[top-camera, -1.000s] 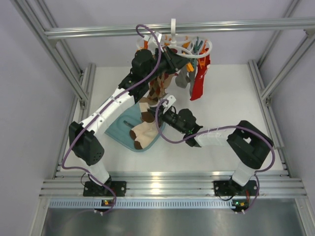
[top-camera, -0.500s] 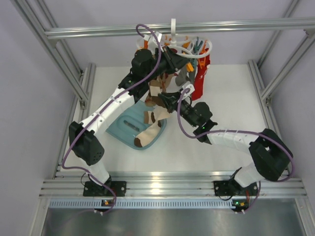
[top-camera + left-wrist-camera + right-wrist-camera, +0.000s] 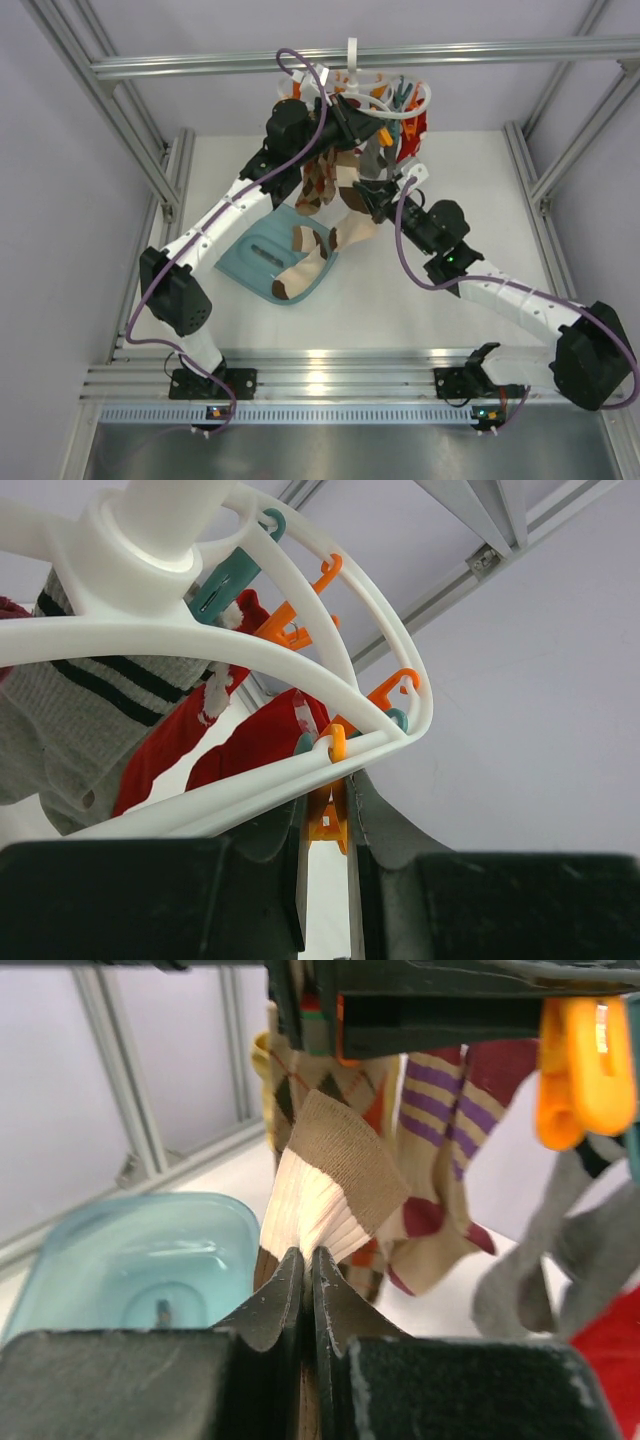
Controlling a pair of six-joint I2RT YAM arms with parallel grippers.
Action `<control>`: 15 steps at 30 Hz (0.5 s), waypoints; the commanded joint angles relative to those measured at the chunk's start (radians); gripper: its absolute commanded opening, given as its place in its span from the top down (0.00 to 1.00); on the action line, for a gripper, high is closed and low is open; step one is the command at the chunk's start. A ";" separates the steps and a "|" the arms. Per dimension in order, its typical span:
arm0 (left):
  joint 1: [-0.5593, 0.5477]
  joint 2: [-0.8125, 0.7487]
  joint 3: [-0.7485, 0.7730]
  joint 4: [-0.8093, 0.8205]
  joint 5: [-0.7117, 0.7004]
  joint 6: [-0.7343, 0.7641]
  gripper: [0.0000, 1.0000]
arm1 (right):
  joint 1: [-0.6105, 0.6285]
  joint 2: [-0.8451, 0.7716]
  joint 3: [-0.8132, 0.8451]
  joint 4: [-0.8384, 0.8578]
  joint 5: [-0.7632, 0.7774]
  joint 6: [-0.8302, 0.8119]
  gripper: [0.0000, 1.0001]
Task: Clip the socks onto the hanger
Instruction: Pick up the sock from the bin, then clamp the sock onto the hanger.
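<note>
The white oval hanger (image 3: 395, 98) hangs from the top bar, its ring large in the left wrist view (image 3: 250, 650). My left gripper (image 3: 345, 112) is up at the ring, its jaws pressed on both sides of an orange clip peg (image 3: 330, 818). My right gripper (image 3: 368, 192) is shut on the cuff of a cream-and-tan sock (image 3: 325, 1185), which hangs below it (image 3: 355, 232) just under the hanger. A second cream-and-tan sock (image 3: 300, 268) lies on the teal tray (image 3: 250, 262).
Brown argyle socks (image 3: 300, 1070), a purple-striped sock (image 3: 450, 1110), a grey sock (image 3: 560, 1250) and red socks (image 3: 170, 750) hang from the pegs. An aluminium frame bar (image 3: 500, 52) carries the hanger. Frame posts stand left and right of the white table.
My right arm has lifted the cream-and-tan sock off the tray and carried it back and to the right, up under the hanger. My left arm has stayed at the ring.
</note>
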 commanded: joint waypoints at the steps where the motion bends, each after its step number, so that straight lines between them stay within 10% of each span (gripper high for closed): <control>1: 0.032 0.042 0.025 0.072 -0.022 0.013 1.00 | -0.041 -0.067 0.012 -0.135 0.004 -0.109 1.00; 15: 0.030 0.041 -0.004 0.105 0.039 0.022 1.00 | -0.240 -0.178 -0.033 -0.145 -0.292 -0.233 1.00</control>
